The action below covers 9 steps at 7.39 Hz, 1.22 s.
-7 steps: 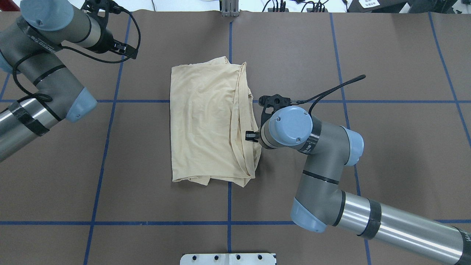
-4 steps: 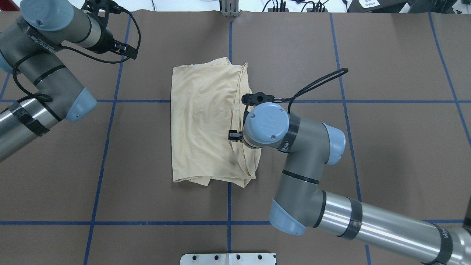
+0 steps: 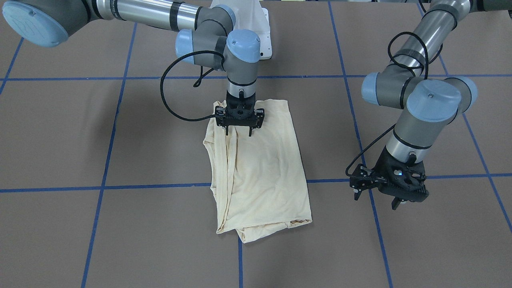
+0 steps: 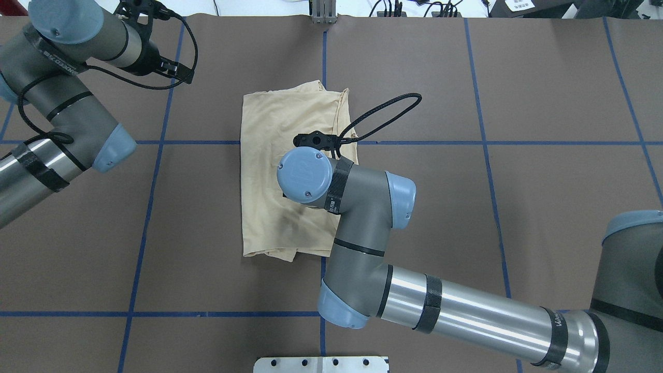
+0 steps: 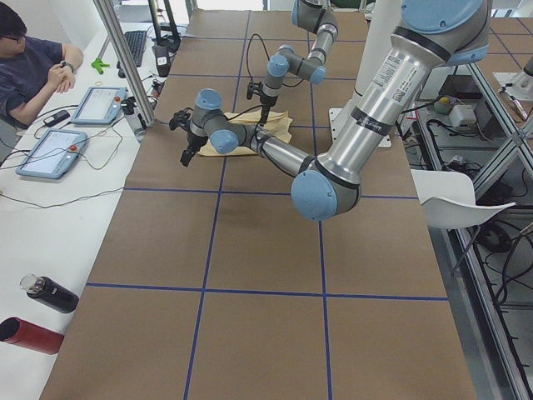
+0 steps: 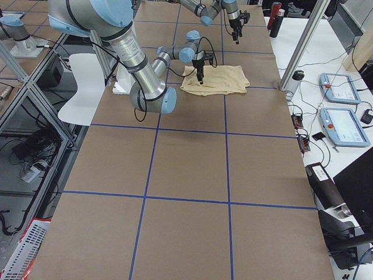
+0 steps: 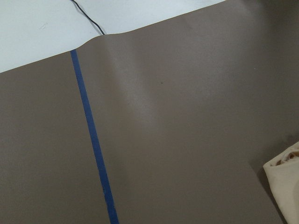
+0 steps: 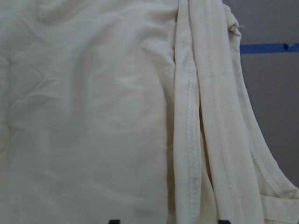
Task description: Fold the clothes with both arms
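The left gripper (image 3: 375,200) hung off to the left of the T-shirt (image 4: 274,129), well apart from it. Its fingers were spread with nothing between them. The cream T-shirt lay folded flat in the middle of the brown worktop (image 4: 518,207), across a blue tape line (image 4: 197,142). The right gripper (image 3: 239,134) pointed straight down over the T-shirt's right side. Its fingers were spread above the stacked hems, holding nothing.

My right end effector (image 3: 239,133) has swung in from the T-shirt's (image 4: 279,124) right-hand edge toward my left, and now hangs over its folded layers.
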Tool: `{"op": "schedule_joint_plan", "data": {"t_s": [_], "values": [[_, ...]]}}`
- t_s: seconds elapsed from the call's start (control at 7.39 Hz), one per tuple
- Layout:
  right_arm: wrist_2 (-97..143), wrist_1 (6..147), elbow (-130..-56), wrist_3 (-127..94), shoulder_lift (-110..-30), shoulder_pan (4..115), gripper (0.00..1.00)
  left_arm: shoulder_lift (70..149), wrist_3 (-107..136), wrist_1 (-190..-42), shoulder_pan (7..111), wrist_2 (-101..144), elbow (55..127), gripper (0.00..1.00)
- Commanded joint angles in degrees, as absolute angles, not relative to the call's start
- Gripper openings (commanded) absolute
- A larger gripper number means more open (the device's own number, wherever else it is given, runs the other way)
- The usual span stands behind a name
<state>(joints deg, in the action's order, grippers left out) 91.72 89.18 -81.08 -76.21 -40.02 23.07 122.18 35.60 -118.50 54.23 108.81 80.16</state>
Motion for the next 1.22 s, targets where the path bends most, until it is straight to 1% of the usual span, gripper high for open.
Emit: {"op": "schedule_joint_plan", "data": {"t_s": [0.0,0.14,0.27,0.41,0.54,0.81,0.95,1.08], "values": [[91.67,90.08,-80.86,-73.59,-40.43,22.94,0.28,121.91,35.68,-118.56,54.23,108.81,80.16,1.0],[91.76,92.79,-81.47,-71.82,-40.08,23.03,0.21,121.9,35.68,-118.56,54.23,108.81,80.16,1.0],[91.67,92.9,-81.65,-71.55,-40.34,23.03,0.08,121.9,35.6,-118.56,54.23,108.81,80.16,1.0],[91.67,93.07,-81.82,-70.41,-40.43,23.11,0.0,121.9,35.68,-118.56,54.23,108.81,80.16,1.0],[91.76,94.03,-82.78,-68.92,-41.13,23.2,0.0,121.82,35.68,-118.56,54.23,108.81,80.24,1.0],[91.58,94.13,-91.54,-64.45,-49.79,24.16,0.0,121.82,35.68,-118.48,54.23,108.81,80.77,1.0],[91.58,94.13,-93.41,-64.34,-52.18,24.34,0.0,121.82,37.68,-118.48,54.14,108.81,81.12,1.0],[91.41,94.04,-93.51,-64.34,-52.99,24.43,0.0,121.82,38.14,-118.48,54.14,108.9,81.21,1.0]]}}
